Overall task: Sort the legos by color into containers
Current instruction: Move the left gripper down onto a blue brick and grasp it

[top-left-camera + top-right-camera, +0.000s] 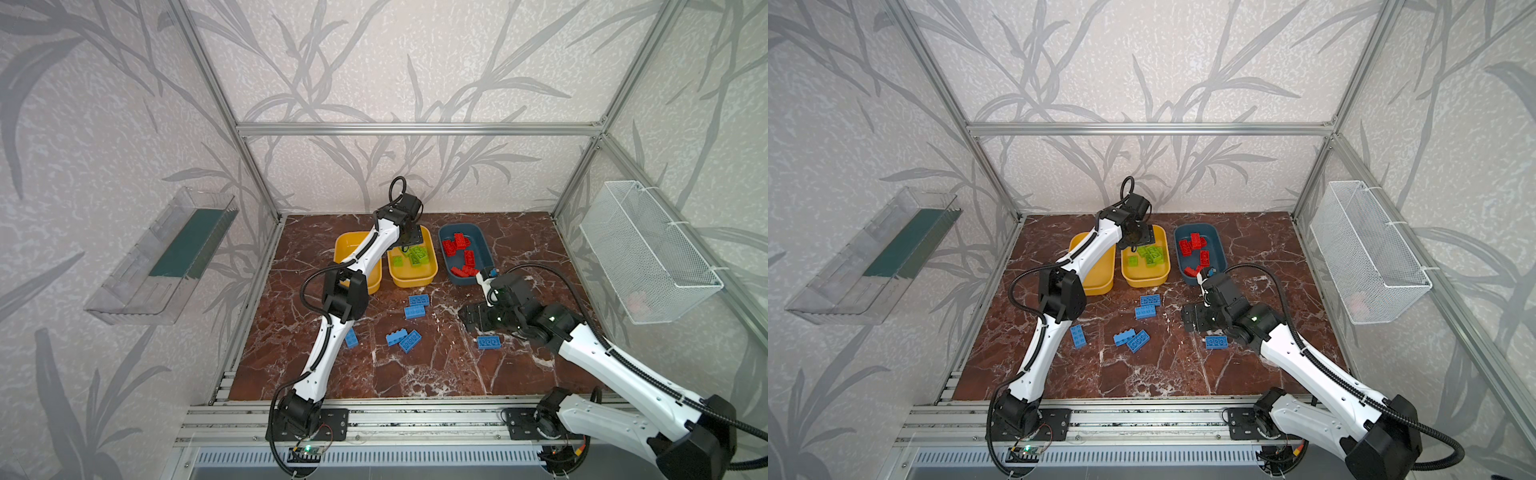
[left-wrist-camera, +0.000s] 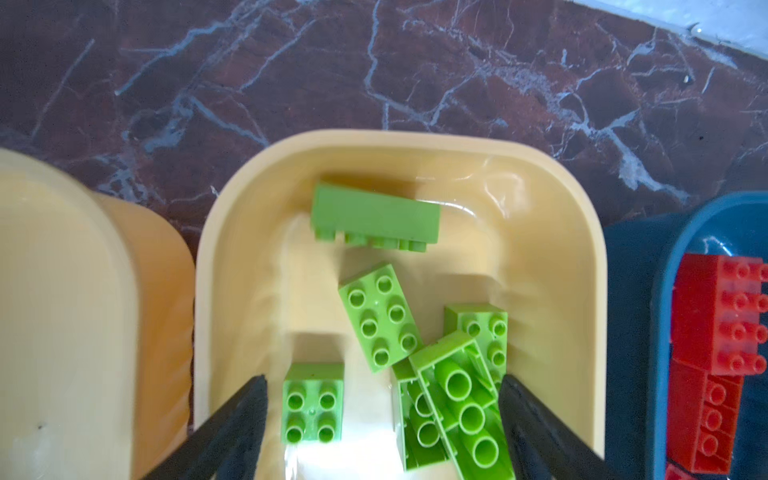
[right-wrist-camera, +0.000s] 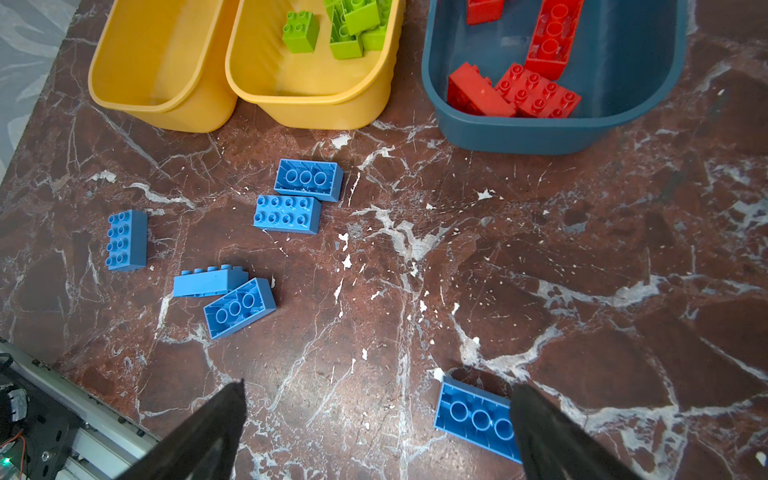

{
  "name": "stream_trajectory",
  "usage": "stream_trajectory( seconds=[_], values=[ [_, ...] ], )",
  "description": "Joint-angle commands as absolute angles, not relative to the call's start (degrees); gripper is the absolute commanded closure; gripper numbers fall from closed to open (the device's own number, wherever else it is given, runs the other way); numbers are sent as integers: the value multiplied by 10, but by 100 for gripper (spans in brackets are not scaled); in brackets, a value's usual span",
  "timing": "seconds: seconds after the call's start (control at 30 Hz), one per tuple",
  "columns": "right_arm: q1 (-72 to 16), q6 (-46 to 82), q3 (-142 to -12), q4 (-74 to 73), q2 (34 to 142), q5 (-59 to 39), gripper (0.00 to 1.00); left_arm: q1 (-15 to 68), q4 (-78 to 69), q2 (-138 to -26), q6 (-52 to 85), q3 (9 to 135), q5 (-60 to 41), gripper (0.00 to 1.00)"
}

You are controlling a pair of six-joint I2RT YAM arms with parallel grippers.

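Observation:
My left gripper (image 1: 409, 241) (image 2: 382, 380) hangs open over the middle yellow container (image 1: 413, 282) (image 2: 415, 139), nothing between its fingers. Several lime green legos (image 1: 415, 255) (image 2: 378, 316) lie loose in that tub below the jaws. The yellow container (image 1: 345, 245) to its left shows no bricks. Red legos (image 1: 457, 245) (image 3: 536, 93) fill the teal container (image 1: 482, 245). Several blue legos (image 1: 417, 305) (image 3: 291, 212) lie scattered on the marble table. My right gripper (image 1: 465, 316) (image 3: 378, 386) is open well above the table, one blue brick (image 1: 488, 342) (image 3: 473, 415) beside a finger.
A white wire mesh basket (image 1: 648, 257) hangs on the right wall and a clear plastic tray (image 1: 166, 257) on the left wall. Aluminium frame posts stand at the table's corners and a rail (image 1: 415, 415) runs along the front edge.

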State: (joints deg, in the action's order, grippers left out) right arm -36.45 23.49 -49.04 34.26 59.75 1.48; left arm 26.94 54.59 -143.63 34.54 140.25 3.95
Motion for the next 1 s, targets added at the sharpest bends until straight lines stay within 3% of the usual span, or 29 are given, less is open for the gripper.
stream_trajectory(
  seconds=[0.0, 0.27, 0.53, 0.73, 0.97],
  values=[
    [-362, 221, -510, 343, 587, 22, 1, 283, 518, -1338, 343, 1322, 42, 13],
    [-375, 233, -496, 353, 552, 6, 1, 302, 425, -1063, 370, 953, 97, 13],
    [-458, 255, -497, 360, 552, 47, 1, 304, 391, -820, 443, 599, 131, 13],
    [-545, 280, -507, 363, 575, 96, 1, 313, 361, -719, 489, 452, 120, 13],
    [-605, 306, -517, 371, 599, 119, 1, 316, 330, -701, 493, 390, 116, 14]
  ],
)
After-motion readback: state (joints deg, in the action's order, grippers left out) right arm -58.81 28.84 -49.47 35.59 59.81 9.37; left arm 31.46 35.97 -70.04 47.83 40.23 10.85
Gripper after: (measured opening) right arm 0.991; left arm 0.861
